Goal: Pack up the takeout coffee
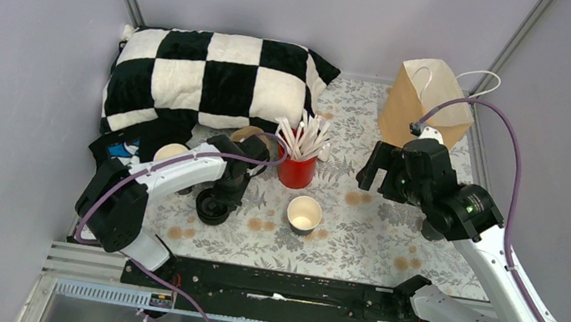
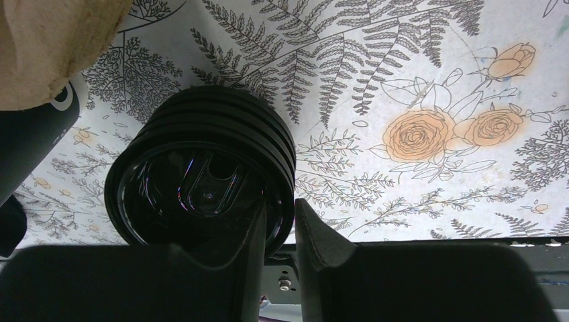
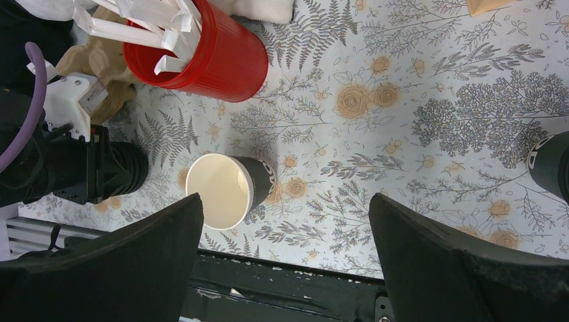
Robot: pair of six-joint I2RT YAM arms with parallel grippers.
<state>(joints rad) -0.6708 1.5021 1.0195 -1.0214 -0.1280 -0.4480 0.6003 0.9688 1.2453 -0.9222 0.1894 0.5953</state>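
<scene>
Left of the red straw cup [image 1: 296, 171], your left gripper [image 2: 290, 211] straddles the rim of the black lid stack [image 2: 201, 181], jaws nearly together, bite not tellable, likely fetching a lid for the lidless coffee cup [image 3: 218, 191] just nearside of that red cup, where your right gripper [image 3: 285, 201] hangs wide apart.

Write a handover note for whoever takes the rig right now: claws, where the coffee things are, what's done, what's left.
Left claw: jaws narrow, astride the top rim of the black lid stack; grip unconfirmed.
Right claw: open, empty, above the mat near the open cup.
Open cup: upright mid-mat, no lid. A second dark cup shows at the edge of the right wrist view, its top out of frame.
Paper bag: upright, back right; inside not visible.
Done: nothing visibly lidded or bagged.
Left: lid the cups and load them into the bag.
</scene>
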